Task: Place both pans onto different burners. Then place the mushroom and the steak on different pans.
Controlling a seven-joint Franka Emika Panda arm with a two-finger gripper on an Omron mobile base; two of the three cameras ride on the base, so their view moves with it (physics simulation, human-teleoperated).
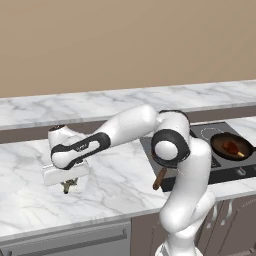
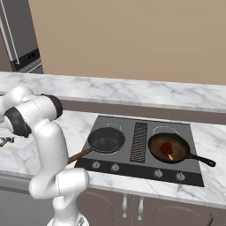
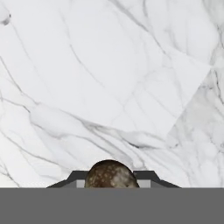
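Note:
My gripper [image 1: 66, 186] hangs low over the white marble counter [image 1: 115, 175], well left of the cooktop [image 2: 140, 173]. It is shut on the mushroom [image 3: 111, 175], whose speckled brown cap sits between the two dark fingertips in the hand view. The black pan [image 2: 106, 139] rests on the front left burner, its wooden handle [image 1: 160, 178] sticking out over the cooktop's left edge. On the front right burner sits the reddish-brown pan [image 2: 170, 148] with the red steak [image 2: 166, 148] inside. A bare burner [image 2: 165, 130] ring shows behind it.
A slotted vent [image 2: 140, 142] runs down the middle of the cooktop and small knobs [image 2: 114, 167] line its front. A raised marble ledge [image 1: 100, 105] backs the counter. A fridge [image 2: 17, 35] stands far left. My arm's elbow [image 1: 170, 145] rises over the cooktop's left side.

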